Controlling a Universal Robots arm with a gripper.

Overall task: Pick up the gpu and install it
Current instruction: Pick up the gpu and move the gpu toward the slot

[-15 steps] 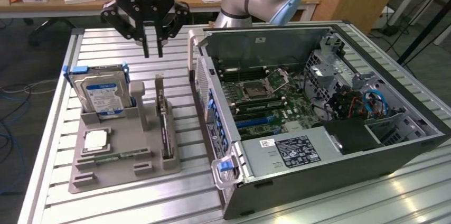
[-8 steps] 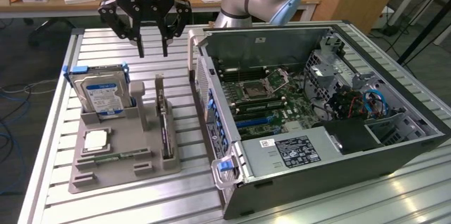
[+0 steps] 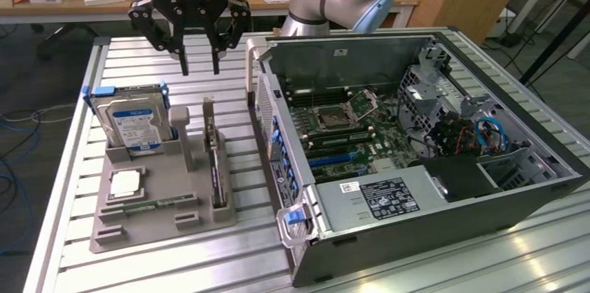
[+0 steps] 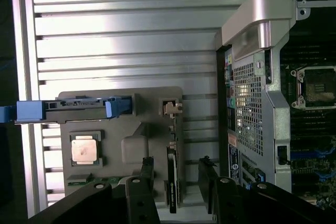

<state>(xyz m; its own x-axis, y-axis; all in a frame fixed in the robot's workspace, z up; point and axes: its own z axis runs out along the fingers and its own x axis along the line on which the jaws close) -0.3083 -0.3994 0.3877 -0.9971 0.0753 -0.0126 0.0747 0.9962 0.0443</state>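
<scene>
Gpu stands on edge in the grey holder on the tabletop, between hard drive and computer case. My fingers hang wide and empty above the holder's far side. Judgement: straddle the card squarely, faces parallel, clear of the holder's posts.

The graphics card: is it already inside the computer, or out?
Out. The gpu stands on edge in the grey holder tray beside the open computer case; the open gripper hovers above it.

Item count: one gpu, one hard drive, one processor chip, one memory stick, one grey holder, one open computer case.
</scene>
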